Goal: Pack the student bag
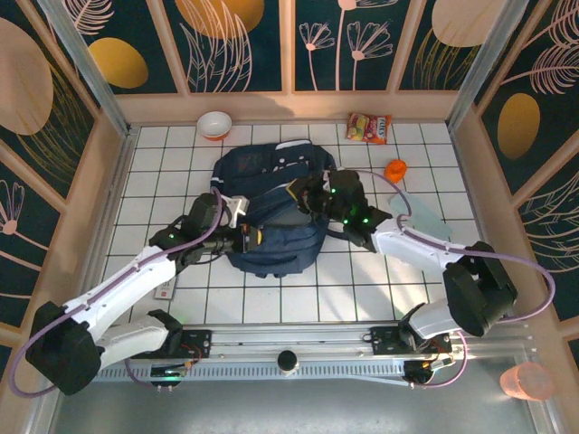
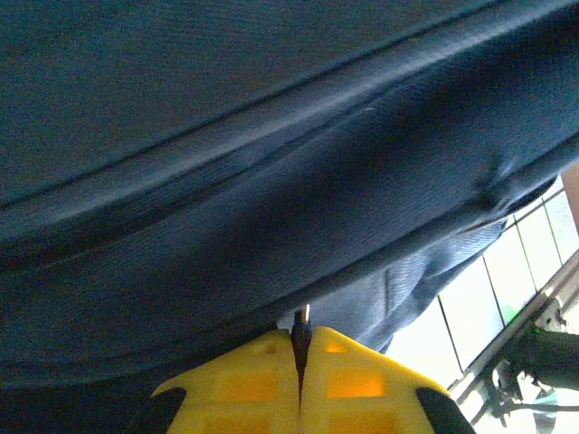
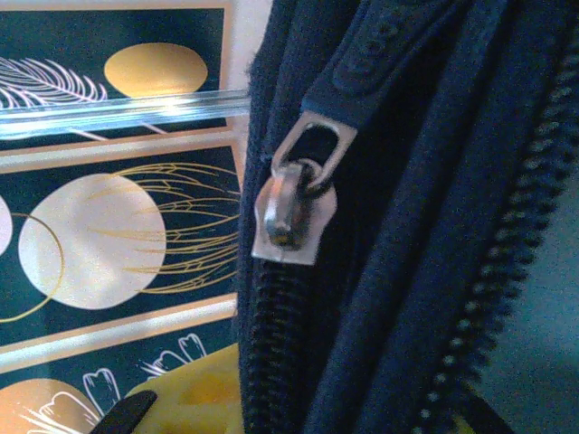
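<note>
Left gripper (image 2: 300, 353) is pressed together, yellow tips meeting right against the navy student bag (image 1: 267, 172), which lies on the tabletop (image 1: 298, 298) just ahead of it. Right gripper (image 1: 309, 197) is across the bag, a silver zipper pull (image 3: 294, 203) just beyond its finger. Spread or pinching, I can't tell.

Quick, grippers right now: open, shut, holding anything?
Left gripper: shut, tips against the bag; whether it pinches fabric cannot be told.
Right gripper: at the bag's edge by the zipper; whether it is spread or pinching cannot be told.
</note>
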`<action>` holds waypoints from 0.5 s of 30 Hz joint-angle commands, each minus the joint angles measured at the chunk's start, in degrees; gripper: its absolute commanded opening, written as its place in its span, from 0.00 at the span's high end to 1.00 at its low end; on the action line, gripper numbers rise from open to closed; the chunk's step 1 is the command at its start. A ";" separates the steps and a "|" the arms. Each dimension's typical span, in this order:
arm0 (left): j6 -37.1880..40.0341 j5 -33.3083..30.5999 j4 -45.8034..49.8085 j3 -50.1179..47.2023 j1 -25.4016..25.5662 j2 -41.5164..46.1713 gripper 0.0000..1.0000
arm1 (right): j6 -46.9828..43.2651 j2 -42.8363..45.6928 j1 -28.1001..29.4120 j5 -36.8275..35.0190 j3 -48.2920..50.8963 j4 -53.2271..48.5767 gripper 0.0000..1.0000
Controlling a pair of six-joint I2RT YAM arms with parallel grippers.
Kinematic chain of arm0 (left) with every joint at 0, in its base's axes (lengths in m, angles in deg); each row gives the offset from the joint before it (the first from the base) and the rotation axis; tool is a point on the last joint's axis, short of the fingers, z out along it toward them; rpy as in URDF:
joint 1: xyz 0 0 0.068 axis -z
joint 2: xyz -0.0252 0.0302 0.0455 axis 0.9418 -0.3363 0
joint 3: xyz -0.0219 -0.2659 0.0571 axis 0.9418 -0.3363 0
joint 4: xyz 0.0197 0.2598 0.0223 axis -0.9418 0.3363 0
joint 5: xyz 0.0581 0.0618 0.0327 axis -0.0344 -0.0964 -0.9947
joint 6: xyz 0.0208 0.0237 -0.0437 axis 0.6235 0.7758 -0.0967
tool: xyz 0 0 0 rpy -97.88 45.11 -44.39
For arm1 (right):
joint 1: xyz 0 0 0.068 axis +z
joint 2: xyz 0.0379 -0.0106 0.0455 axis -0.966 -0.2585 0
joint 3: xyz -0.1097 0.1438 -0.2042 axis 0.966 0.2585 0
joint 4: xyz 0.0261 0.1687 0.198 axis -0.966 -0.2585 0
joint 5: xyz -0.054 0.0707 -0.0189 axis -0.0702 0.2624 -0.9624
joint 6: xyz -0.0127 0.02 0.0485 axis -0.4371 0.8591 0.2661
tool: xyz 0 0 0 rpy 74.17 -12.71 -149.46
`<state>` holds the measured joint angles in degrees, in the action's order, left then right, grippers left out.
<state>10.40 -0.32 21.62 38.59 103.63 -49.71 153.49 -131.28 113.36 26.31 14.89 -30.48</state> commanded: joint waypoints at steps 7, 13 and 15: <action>5.21 -3.56 2.17 0.06 -3.68 2.97 1.00 | -7.52 7.63 -8.54 12.65 -7.32 -3.63 1.00; 4.37 6.66 -7.61 0.94 -3.66 3.33 1.00 | -2.12 6.60 -5.29 7.74 -2.37 1.88 0.70; 4.26 6.77 -8.88 1.03 -3.70 3.24 1.00 | -0.68 6.25 -3.60 5.17 -1.17 3.26 0.59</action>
<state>13.98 2.30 20.31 38.52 100.28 -47.06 151.30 -126.78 107.22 33.30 12.90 -35.50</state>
